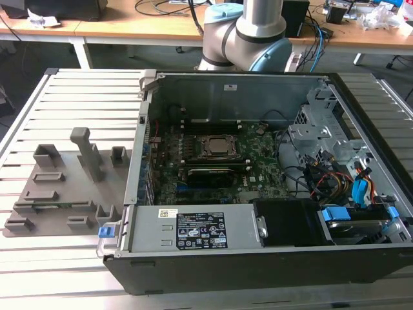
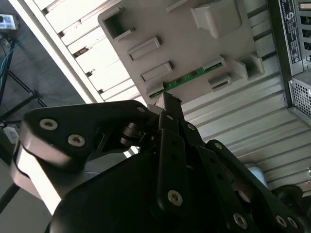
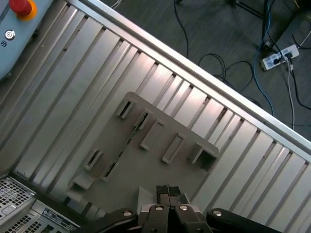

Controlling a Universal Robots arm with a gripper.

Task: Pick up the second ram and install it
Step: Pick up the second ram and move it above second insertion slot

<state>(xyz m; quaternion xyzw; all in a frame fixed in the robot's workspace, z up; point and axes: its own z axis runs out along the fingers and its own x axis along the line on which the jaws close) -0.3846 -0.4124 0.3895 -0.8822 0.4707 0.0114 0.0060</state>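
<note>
We note the gripper nearest the lens, its fingers pressed together and holding nothing, above the grey fixture tray. The second ram sits on edge in a slot of that tray, apart from the gripper.

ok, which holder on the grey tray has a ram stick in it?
The long holder with the green stick between its end clips; the other holders on the tray are empty.
</note>
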